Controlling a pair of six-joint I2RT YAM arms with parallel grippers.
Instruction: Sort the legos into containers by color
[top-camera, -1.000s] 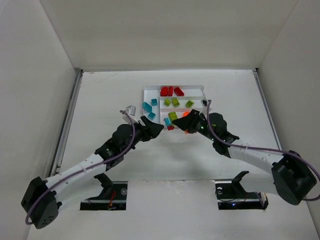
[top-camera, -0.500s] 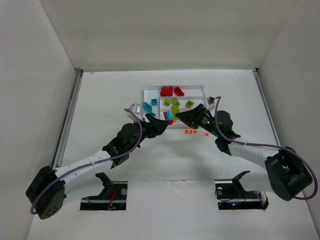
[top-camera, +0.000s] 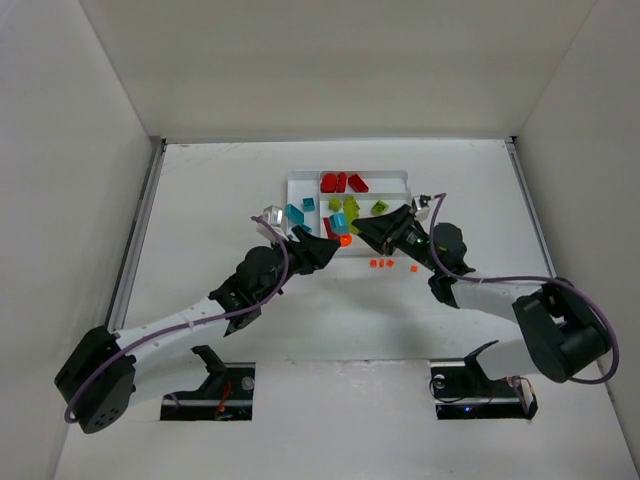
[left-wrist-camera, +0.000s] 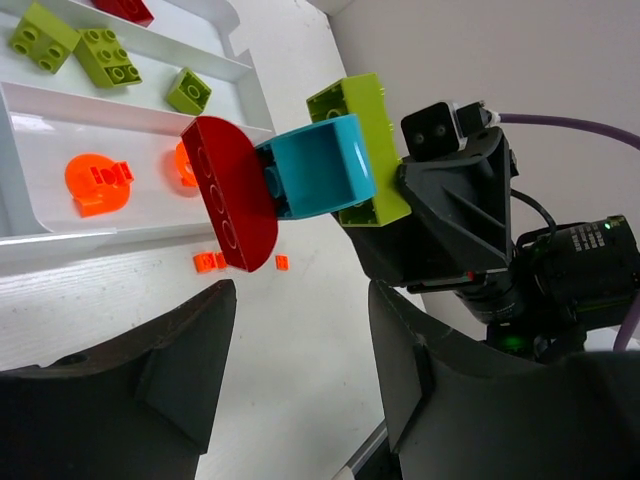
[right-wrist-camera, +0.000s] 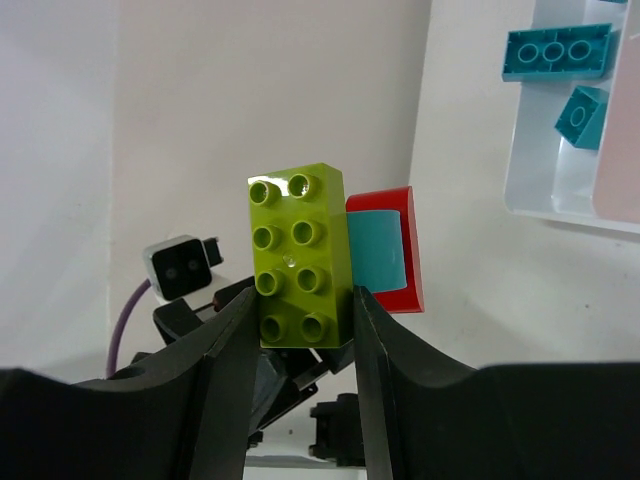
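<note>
A stack of three legos, a lime green brick (right-wrist-camera: 297, 255), a teal piece (right-wrist-camera: 378, 250) and a red half-round plate (right-wrist-camera: 405, 250), hangs above the table by the tray's near edge. My right gripper (right-wrist-camera: 303, 308) is shut on the green brick's sides. In the left wrist view the stack (left-wrist-camera: 315, 175) floats ahead of my left gripper (left-wrist-camera: 300, 300), which is open and holds nothing. From above, the stack (top-camera: 337, 228) sits between my right gripper (top-camera: 362, 230) and left gripper (top-camera: 322, 245). The white tray (top-camera: 292, 184) holds red (top-camera: 340, 182), green (top-camera: 351, 205), teal (top-camera: 296, 213) and orange (left-wrist-camera: 95, 180) legos.
Tiny orange pieces (top-camera: 380, 264) lie on the table just in front of the tray, with one more (top-camera: 413, 268) to their right. The two arms' wrists stand close together, facing each other. White walls enclose the table on three sides.
Both grippers have moved back toward the tray, the right one carrying the stack. The tiny orange pieces on the table have come into view. The left jaws have narrowed slightly.
</note>
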